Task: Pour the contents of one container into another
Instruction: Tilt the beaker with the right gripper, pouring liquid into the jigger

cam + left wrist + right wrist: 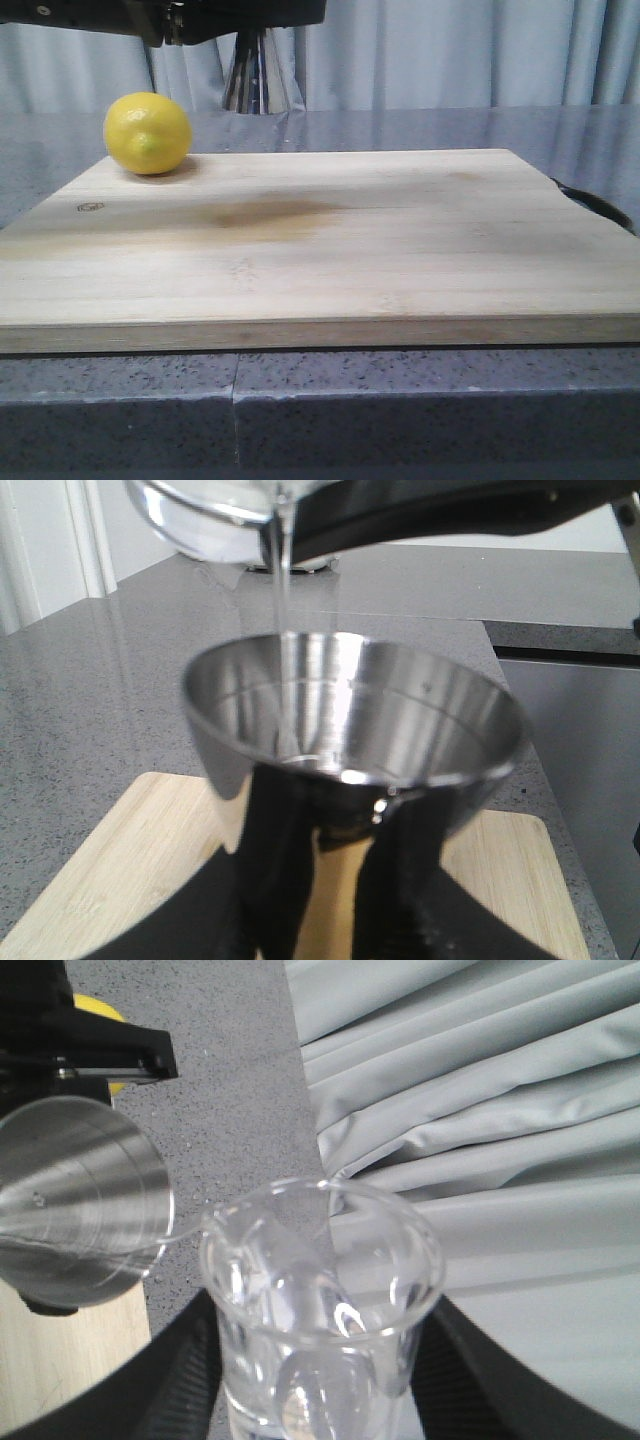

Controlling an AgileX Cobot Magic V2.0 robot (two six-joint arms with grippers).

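Observation:
My left gripper [345,875] is shut on the narrow waist of the steel jigger [355,705], holding it upright above the wooden board [120,860]. My right gripper [320,1390] is shut on the clear glass beaker [320,1300], which is tilted just above the jigger's rim. A thin stream of clear liquid [283,630] falls from the beaker [215,525] into the jigger's upper cup [75,1200]. In the front view only the jigger's lower cone [258,80] shows, under a black arm part [180,15] at the top edge.
A yellow lemon [148,133] lies on the far left corner of the cutting board [330,250]. The board rests on a grey speckled counter [400,410]. A black object [600,205] lies off the board's right edge. Grey curtains [480,1110] hang behind.

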